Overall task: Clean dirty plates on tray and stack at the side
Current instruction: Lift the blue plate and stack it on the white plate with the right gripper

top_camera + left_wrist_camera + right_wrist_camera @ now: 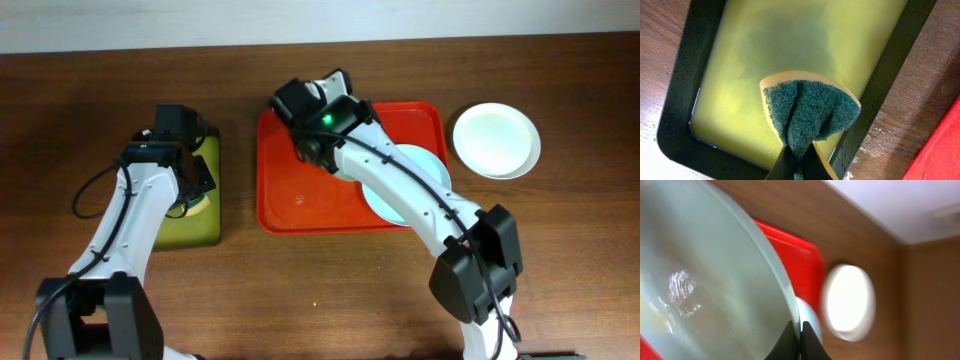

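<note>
Large red rectangular plastic tray (300, 200), one in count, is lying mid-way across the brown wooden table (300, 290). One smaller black-rimmed tray with a yellow-green inside (205, 228) is sitting just left of it. Three round shallow plates are showing. One pale blue-green plate (705, 280) is tilting over the red tray, its rim pinched by the right gripper (800, 335). A second pale blue-green plate (425, 168) is lying flat on the red tray's right half. One white plate (497, 140) is resting on the table just right of it. One folded yellow sponge with a green scouring face (810, 110) is hanging above the black-rimmed tray, clamped tight in the left gripper (799, 162).
</note>
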Motion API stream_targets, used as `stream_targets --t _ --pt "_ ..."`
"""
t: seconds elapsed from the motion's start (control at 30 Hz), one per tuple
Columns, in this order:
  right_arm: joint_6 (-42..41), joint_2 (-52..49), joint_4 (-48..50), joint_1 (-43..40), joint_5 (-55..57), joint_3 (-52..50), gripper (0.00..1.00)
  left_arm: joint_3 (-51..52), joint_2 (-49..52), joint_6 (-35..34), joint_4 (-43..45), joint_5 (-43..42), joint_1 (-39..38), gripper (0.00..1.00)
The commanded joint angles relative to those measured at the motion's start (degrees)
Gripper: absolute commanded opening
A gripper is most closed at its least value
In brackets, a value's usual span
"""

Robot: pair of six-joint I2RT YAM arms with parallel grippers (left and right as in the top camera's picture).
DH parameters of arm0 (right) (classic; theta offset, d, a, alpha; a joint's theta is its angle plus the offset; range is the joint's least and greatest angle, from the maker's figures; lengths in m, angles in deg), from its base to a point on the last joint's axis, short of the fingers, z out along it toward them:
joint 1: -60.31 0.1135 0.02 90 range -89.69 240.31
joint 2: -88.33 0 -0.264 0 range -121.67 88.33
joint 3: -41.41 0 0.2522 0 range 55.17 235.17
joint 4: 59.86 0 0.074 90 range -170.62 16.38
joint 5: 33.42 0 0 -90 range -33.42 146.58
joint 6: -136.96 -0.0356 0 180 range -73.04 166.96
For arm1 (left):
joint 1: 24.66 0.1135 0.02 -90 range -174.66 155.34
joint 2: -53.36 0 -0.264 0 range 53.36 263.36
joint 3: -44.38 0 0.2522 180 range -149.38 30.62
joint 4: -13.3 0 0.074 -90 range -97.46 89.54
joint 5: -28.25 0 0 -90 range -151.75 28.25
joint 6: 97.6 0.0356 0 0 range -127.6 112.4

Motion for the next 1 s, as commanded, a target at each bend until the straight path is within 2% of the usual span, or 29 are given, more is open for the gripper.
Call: stream_targets --t 0.0,0.17,0.23,0.4,0.6,0.77,0.97 --pt "0.0 1.0 4.8 -5.3 -25.0 1.0 0.04 0.4 -1.2 -0.9 0.1 0.0 0.3 0.00" --pt "0.0 1.0 6.7 -20.2 -53.4 1.0 0.04 0.4 -1.2 -0.9 0.1 0.0 0.3 0.00" --pt "0.0 1.0 6.5 -27.1 -60.4 1.0 0.04 0.4 -1.2 -0.9 0.1 0.0 0.3 0.00" --pt "2.8 1.0 4.4 -42.6 -61.6 -2.1 0.04 0.4 -1.2 -0.9 0.1 0.0 0.3 0.00" --pt "2.8 0.7 9.3 -57.4 -62.0 -9.8 0.04 0.4 -1.2 -0.9 0.2 -0.1 0.3 0.00" --pt "2.8 0.5 12.6 -64.5 -61.6 -13.0 0.04 0.4 -1.2 -0.9 0.3 -0.1 0.3 0.00" --pt "2.8 0.5 18.3 -66.6 -61.6 -20.3 0.05 0.4 -1.2 -0.9 0.3 -0.1 0.3 0.00"
